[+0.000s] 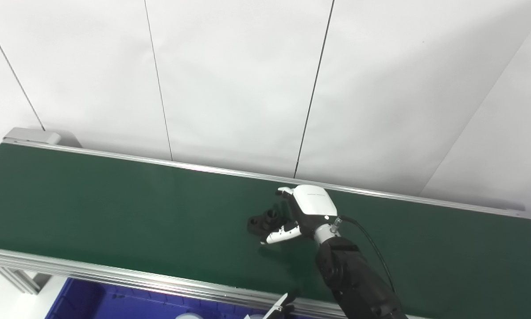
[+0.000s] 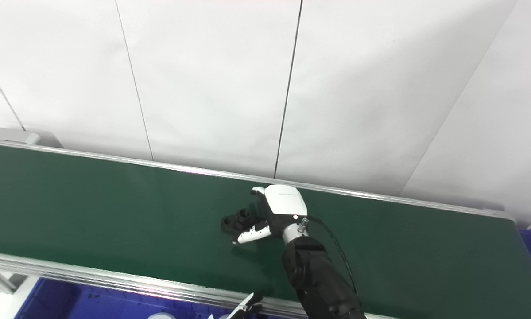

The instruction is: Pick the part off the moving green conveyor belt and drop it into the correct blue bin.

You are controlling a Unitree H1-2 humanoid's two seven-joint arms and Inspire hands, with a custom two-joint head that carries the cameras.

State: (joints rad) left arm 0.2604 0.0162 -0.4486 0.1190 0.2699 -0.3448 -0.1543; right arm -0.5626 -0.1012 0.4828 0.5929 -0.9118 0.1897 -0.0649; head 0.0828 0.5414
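Nearest me, blue bin [image 1: 114, 301]; beyond, my right hand [image 1: 307, 212] reaches across the belt [image 1: 114, 208], fingers [image 1: 283, 233] spread beside the black part [image 1: 263, 220], not gripping.

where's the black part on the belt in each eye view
Left eye view: the small black plastic part lies on the green conveyor belt just left of centre, right at the fingers of the white right hand.
Right eye view: the same part sits further left in the picture, again beside the right hand.
Shared landmark: the dark wall seam that meets the belt's far rail just above the hand.
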